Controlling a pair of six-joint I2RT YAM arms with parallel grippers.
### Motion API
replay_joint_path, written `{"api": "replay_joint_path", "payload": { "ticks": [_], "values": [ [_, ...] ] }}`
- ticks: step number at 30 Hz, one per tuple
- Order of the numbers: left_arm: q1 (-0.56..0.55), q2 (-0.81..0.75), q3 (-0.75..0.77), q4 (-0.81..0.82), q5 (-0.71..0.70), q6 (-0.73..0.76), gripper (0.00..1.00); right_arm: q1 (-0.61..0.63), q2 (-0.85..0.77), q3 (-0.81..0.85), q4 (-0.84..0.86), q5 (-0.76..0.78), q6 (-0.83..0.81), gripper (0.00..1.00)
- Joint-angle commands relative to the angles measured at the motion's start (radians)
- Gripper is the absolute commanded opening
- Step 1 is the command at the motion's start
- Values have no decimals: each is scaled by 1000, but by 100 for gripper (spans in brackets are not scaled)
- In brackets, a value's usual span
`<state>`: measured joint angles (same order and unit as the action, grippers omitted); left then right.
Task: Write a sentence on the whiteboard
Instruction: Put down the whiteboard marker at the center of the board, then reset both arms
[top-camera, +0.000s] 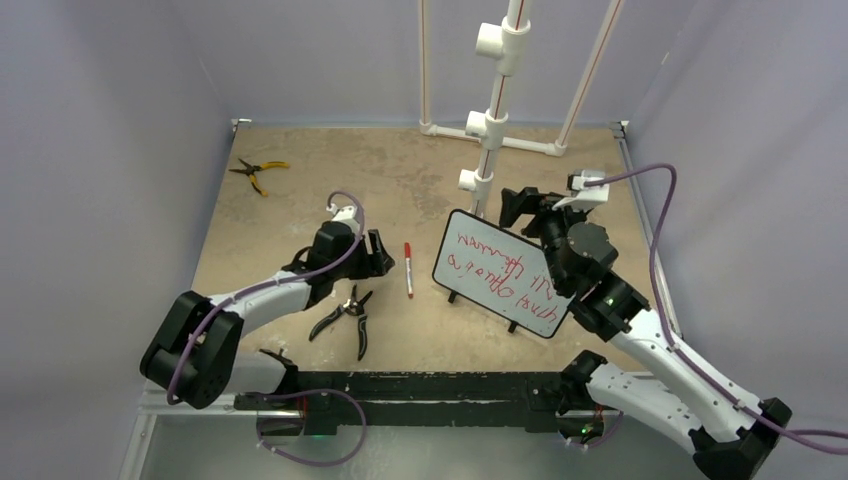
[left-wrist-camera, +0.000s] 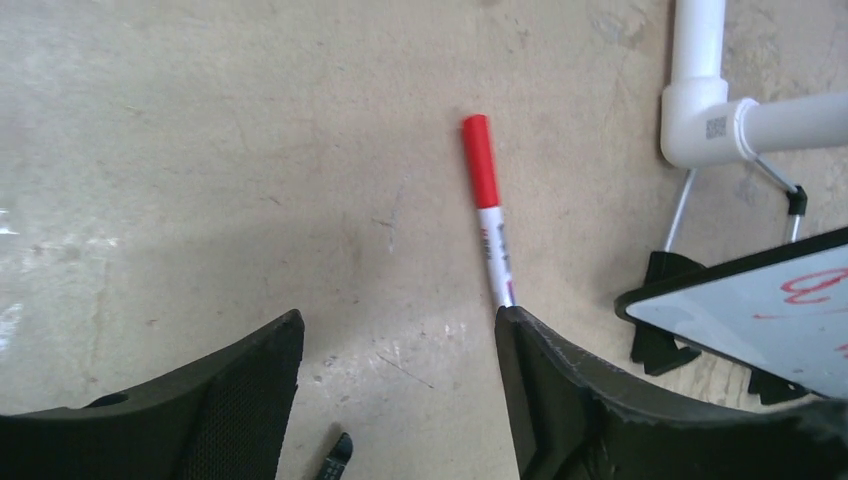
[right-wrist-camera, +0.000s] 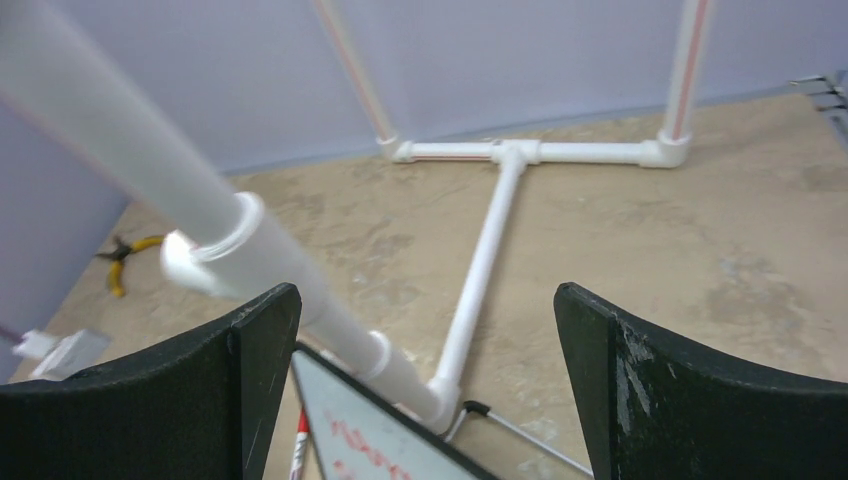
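Nearby, left pincer (left-wrist-camera: 400, 335) and right pincer (right-wrist-camera: 428, 295) stand spread; marker (top-camera: 408, 270) and cutters (top-camera: 345, 315) lie beside the whiteboard (top-camera: 500, 272), pipe frame (top-camera: 490, 130) behind.

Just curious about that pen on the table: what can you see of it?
The marker is slim, plastic-looking, with a red cap and a white barrel bearing small print. It lies flat on the tan table, capped, between the open left gripper and the whiteboard. Nothing holds it.
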<state>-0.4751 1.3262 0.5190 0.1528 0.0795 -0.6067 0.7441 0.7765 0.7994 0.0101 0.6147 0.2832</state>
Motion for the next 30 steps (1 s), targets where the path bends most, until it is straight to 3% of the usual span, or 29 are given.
{"api": "replay_joint_path", "payload": {
  "ticks": [1,8,12,15,17,21,30],
  "values": [
    [44,-53,65,-7,-76,-18,70,-125,-5,-22,63,-64,3,99],
    [248,-222,282,-300,-153,43,79,-299,2,-14,43,-95,55,99],
    [279,-295,454,-451,-291,174,83,-340,-28,-22,43,-42,57,99],
    [277,-366,489,-436,-376,297,84,-341,-66,-50,67,32,48,99],
    [248,-427,443,-379,-455,336,86,-341,-98,-76,96,53,37,99],
    [243,-566,321,-257,-461,396,90,-341,-153,-112,134,64,19,99],
    [243,-591,311,-277,-504,399,95,-341,-168,-116,138,71,5,99]
  ]
}}
